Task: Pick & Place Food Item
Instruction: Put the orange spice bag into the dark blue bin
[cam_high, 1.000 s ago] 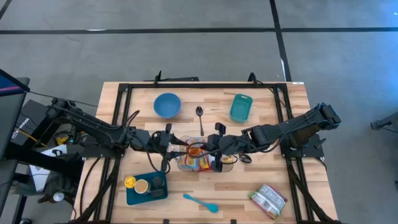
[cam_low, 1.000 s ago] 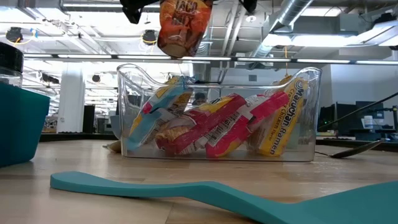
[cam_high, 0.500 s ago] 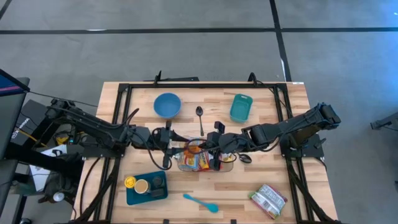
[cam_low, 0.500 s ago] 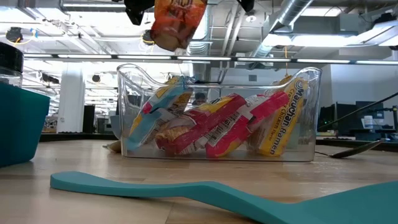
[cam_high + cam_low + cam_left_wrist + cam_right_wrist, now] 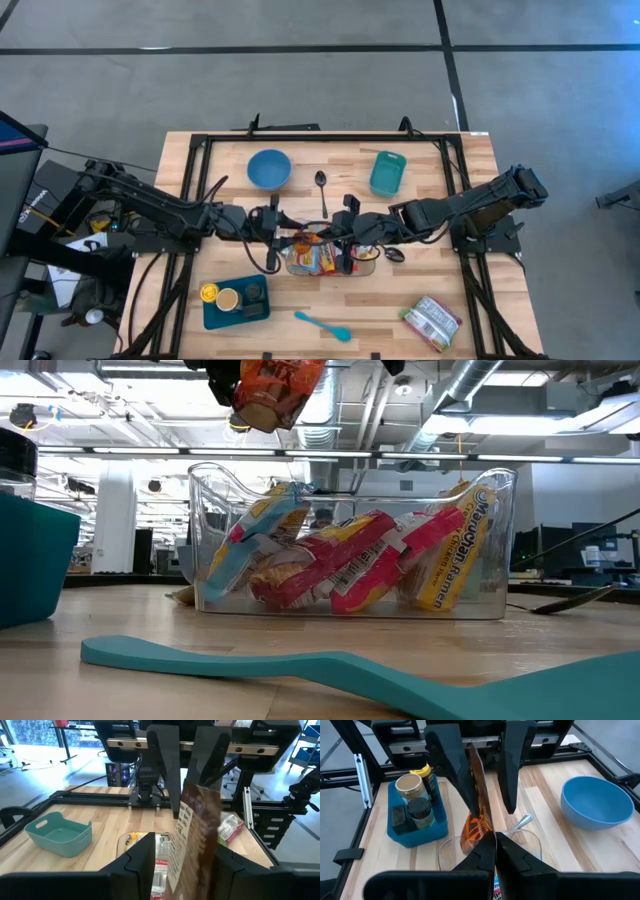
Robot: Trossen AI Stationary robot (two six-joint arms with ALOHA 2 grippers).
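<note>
An orange snack bag [image 5: 312,240] hangs in the air over a clear bin [image 5: 500,490] filled with ramen packets [image 5: 440,550]. My right gripper [image 5: 492,847] reaches in from the table's right and is shut on the bag. My left gripper [image 5: 182,865] reaches in from the table's left and is open, with one finger [image 5: 451,762] on each flat side of the bag [image 5: 197,830]. In the low view only the bag's lower part [image 5: 272,388] shows at the top edge, above the bin's rim. My right gripper pinches an edge of the snack bag [image 5: 481,827] between its two fingers, coming from the table's right and slanting down. The bag is seen edge-on beyond the fingertips, lifted clear of the bin and tilted. My left gripper: whether a finger touches the bag cannot be told.
A blue bowl [image 5: 269,168], a spoon [image 5: 321,185] and a small teal bin [image 5: 387,173] lie on the far half. A blue tray with jars [image 5: 235,298], a teal spatula [image 5: 322,325] and a green packet [image 5: 432,322] lie along the near edge.
The snack bag has risen a little above the bin and swung toward the table's left, tipping further over. It stays in my right gripper's hold.
</note>
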